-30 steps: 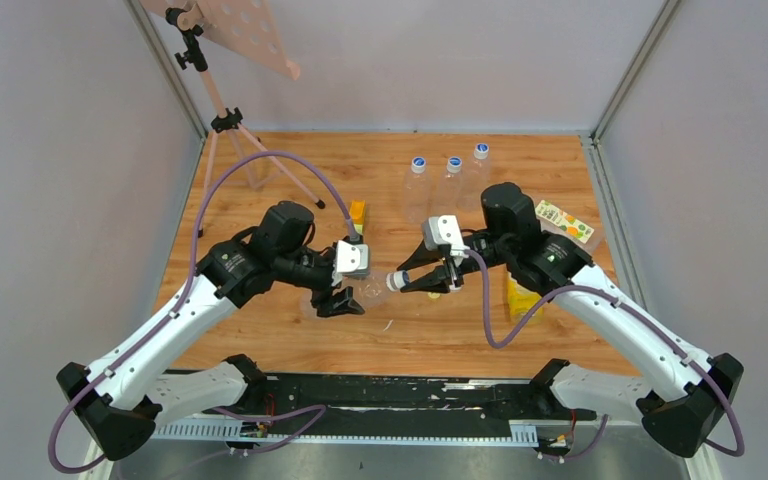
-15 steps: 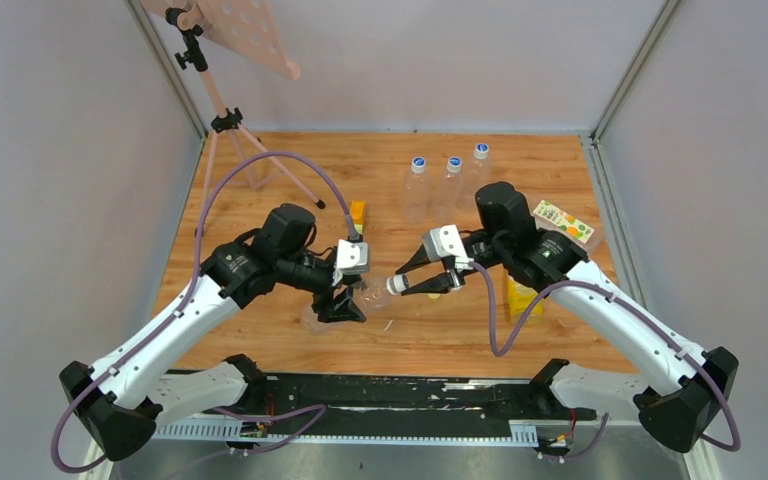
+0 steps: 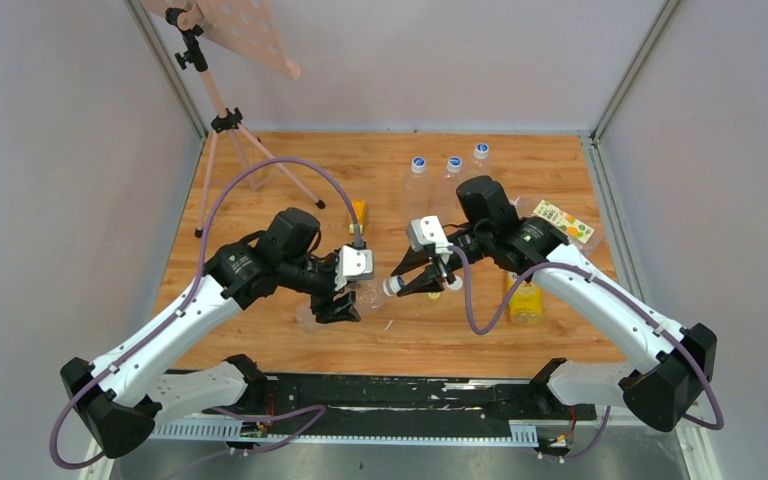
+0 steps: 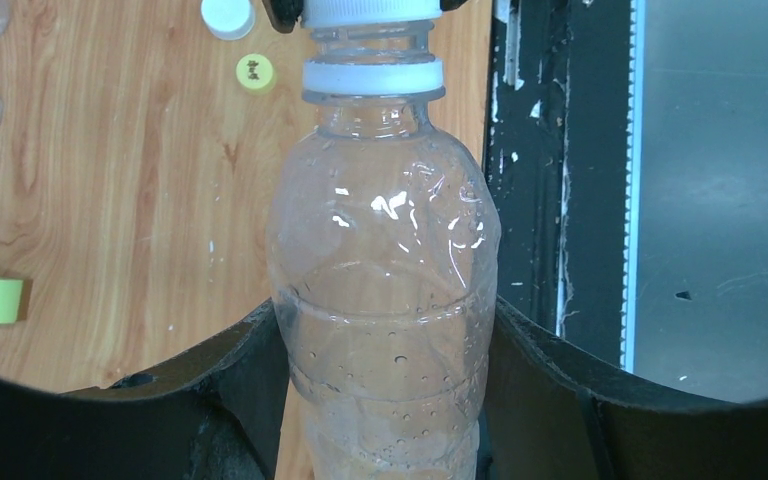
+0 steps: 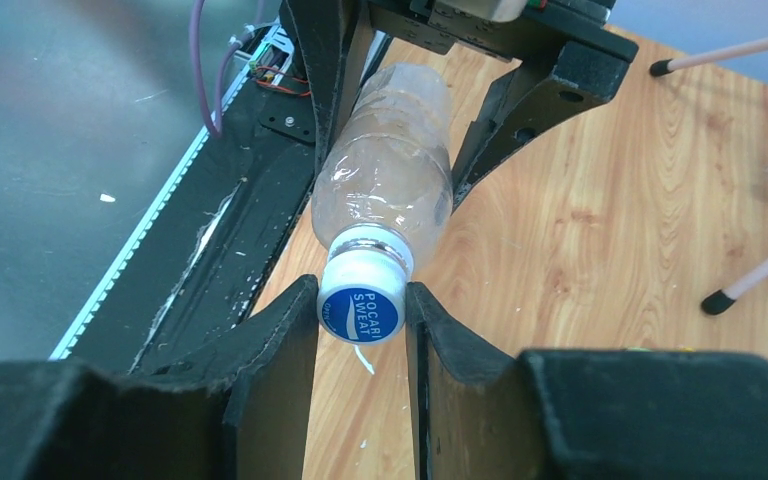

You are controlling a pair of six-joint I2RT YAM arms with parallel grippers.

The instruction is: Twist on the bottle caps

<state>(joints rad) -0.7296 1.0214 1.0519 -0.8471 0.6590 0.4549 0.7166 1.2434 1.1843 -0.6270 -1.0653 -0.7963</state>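
My left gripper [image 3: 344, 305] is shut on the body of a slim clear bottle [image 4: 385, 220], held nearly level above the table with its neck pointing right. My right gripper [image 3: 415, 281] is shut on the white cap with a blue top [image 5: 362, 312], which sits on that bottle's neck; both jaws press the cap's sides. In the left wrist view a white collar ring shows under the cap, with bare thread between them. A plain white cap [image 4: 228, 15] and a yellow cap [image 4: 254, 71] lie on the table beyond the neck. The yellow bottle [image 3: 526, 300] lies at the right. The labelled bottle [image 3: 566, 222] lies at the far right.
Three capped clear bottles [image 3: 451, 178] stand at the back centre. A small orange-and-green block [image 3: 358, 212] stands behind my left gripper. A tripod [image 3: 232, 135] with a pink board stands at the back left. The black front rail [image 3: 390, 395] runs along the near edge.
Both grippers and the bottle between them have come down a little. The right arm has swung left, uncovering more of the yellow bottle. Both grips are unchanged.
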